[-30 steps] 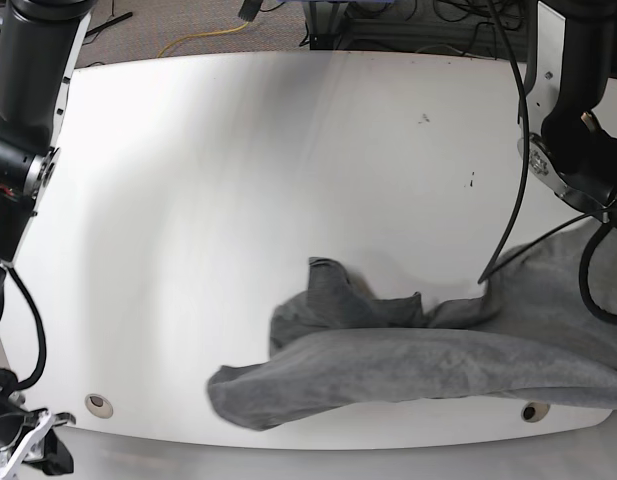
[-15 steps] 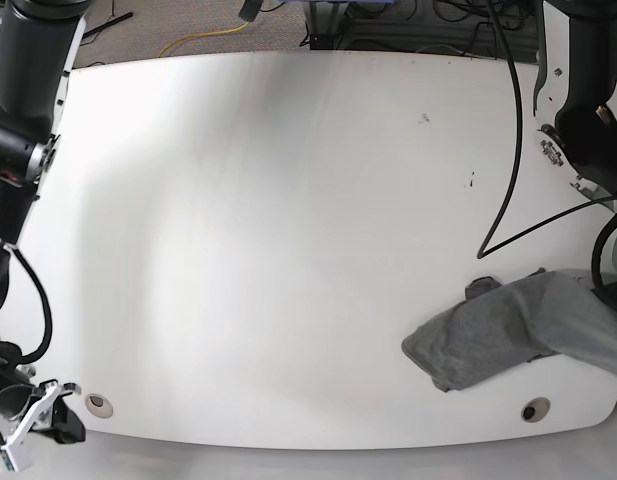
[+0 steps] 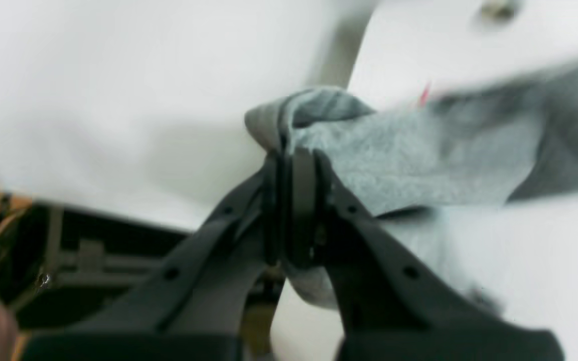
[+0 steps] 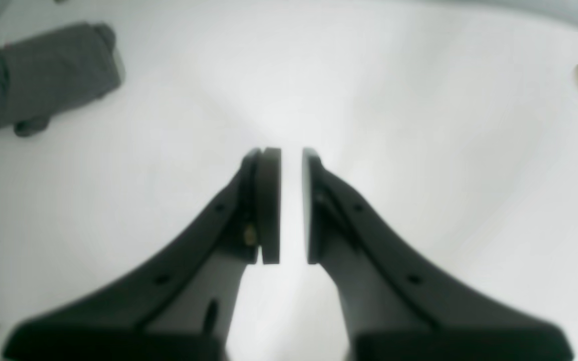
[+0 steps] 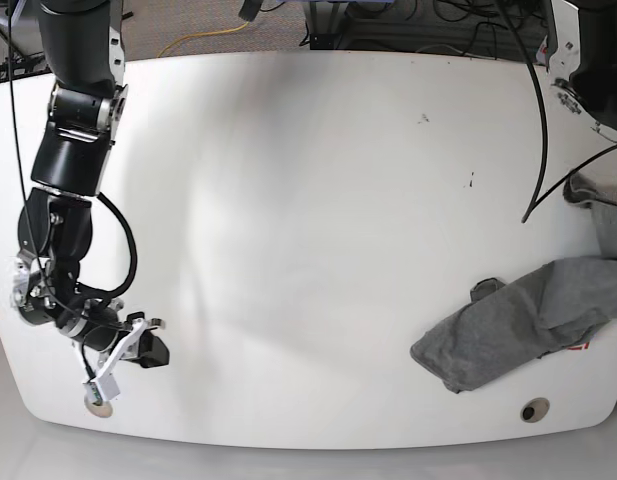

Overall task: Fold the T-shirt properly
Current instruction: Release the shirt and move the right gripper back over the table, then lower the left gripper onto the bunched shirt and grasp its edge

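Note:
The grey T-shirt [image 5: 508, 325] lies bunched at the table's right front, and one end rises off the right edge. In the left wrist view my left gripper [image 3: 294, 155] is shut on a fold of the T-shirt [image 3: 409, 160], which trails away to the right. Both arms show in the base view, the left at the top right and the right at the left. My right gripper [image 5: 156, 352] hovers low over the table's left front, far from the cloth. Its jaws [image 4: 291, 155] stand slightly apart with nothing between them. The T-shirt [image 4: 43, 75] appears far off at the upper left of the right wrist view.
The white table [image 5: 288, 200] has a small hole [image 5: 533, 410] near its front right edge. A black cable [image 5: 538, 150] hangs from the left arm over the right side. Cables and floor lie beyond the far edge.
The T-shirt was dragged from the front middle to the right edge and bunched up. My right arm swung in from off the front left corner to over the table.

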